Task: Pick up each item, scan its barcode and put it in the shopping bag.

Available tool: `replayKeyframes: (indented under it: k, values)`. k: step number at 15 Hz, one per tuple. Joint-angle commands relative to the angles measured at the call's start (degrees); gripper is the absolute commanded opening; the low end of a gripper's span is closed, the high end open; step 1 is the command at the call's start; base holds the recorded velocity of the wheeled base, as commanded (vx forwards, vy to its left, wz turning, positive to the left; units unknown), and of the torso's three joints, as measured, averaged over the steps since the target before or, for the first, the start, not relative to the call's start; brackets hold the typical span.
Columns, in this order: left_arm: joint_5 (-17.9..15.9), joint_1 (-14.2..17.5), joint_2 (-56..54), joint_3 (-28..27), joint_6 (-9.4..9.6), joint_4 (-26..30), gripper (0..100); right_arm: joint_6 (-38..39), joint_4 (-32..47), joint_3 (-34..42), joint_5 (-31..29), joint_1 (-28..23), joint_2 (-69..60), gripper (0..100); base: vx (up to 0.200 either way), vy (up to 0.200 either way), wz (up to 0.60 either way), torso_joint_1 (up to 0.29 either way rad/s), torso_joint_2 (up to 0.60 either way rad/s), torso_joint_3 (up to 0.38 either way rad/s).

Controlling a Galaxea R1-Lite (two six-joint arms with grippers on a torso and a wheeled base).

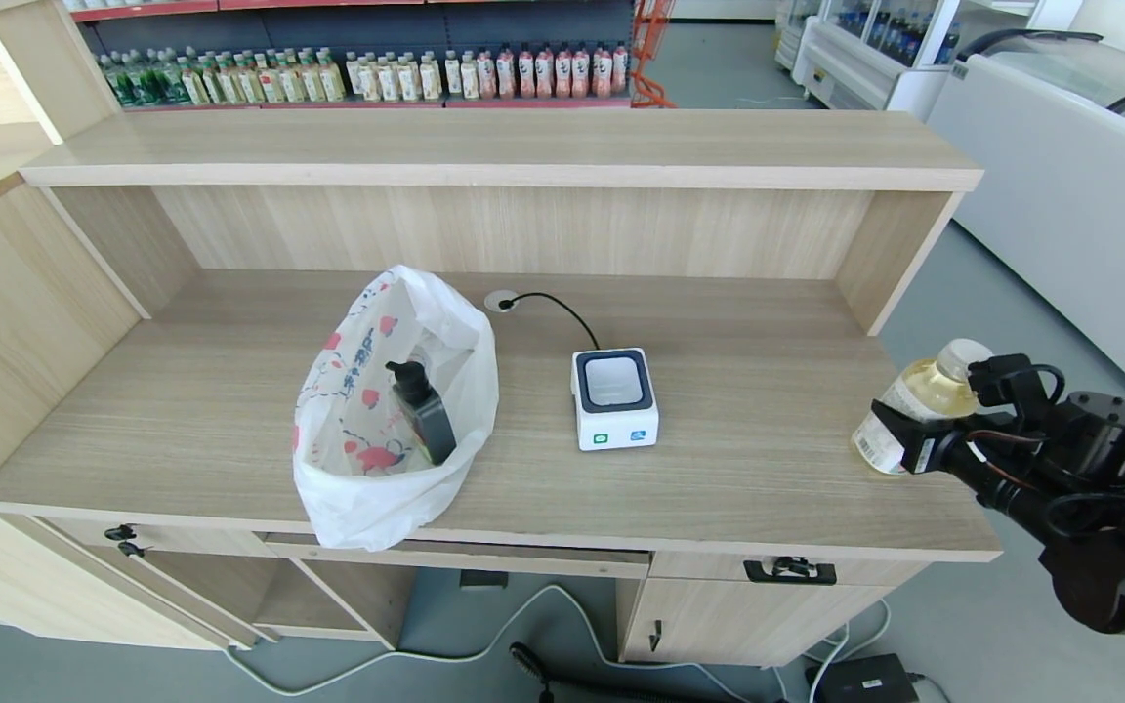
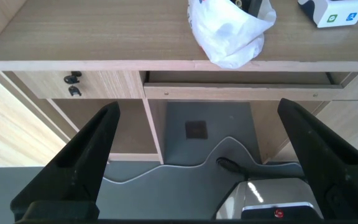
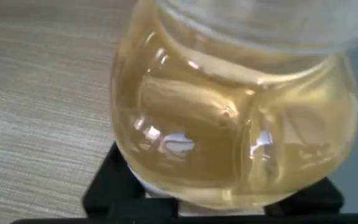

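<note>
A clear, rounded plastic bottle (image 1: 922,395) of pale yellow liquid, white-capped and labelled, sits tilted in the right gripper (image 1: 948,405), black fingers clamped on either side of it, well right of the scanner (image 1: 615,397) at the right edge of the wood-grain counter (image 1: 748,469); the scanner is a white cube with a dark-framed glass top, a black cable (image 1: 562,310) curving off behind it; a broad stretch of counter separates scanner and bottle; left of the scanner slumps the crinkled white shopping bag (image 1: 367,430), red-printed, mouth open, a dark pump bottle (image 1: 423,415) inside; the left wrist view shows the bag's bottom overhanging the counter's front edge, and the left gripper (image 2: 197,168), fingers spread wide, below that edge; the right wrist view shows the liquid's glossy glints.
</note>
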Motion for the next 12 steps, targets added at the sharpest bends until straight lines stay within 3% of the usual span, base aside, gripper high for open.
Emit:
replayKeyframes:
  k: [1, 10, 12]
  values:
    - [0.0, 0.05, -0.02, 0.0, -0.01, 0.0, 100, -0.04, 0.22, -0.67, -0.01, -0.1, 0.88, 0, 0.0, 0.0, 0.0, 0.0, 0.0, 0.0]
    - [0.0, -0.04, -0.02, 0.0, -0.01, 0.0, 100, 1.1, -1.09, -1.72, 0.52, -1.06, -0.78, 0, 0.0, 0.0, 0.0, 0.0, 0.0, 0.0]
    - [0.0, 0.05, -0.02, 0.0, -0.01, 0.0, 100, 8.84, 8.05, -0.75, 5.0, 0.96, -12.65, 0, 0.0, 0.0, 0.0, 0.0, 0.0, 0.0]
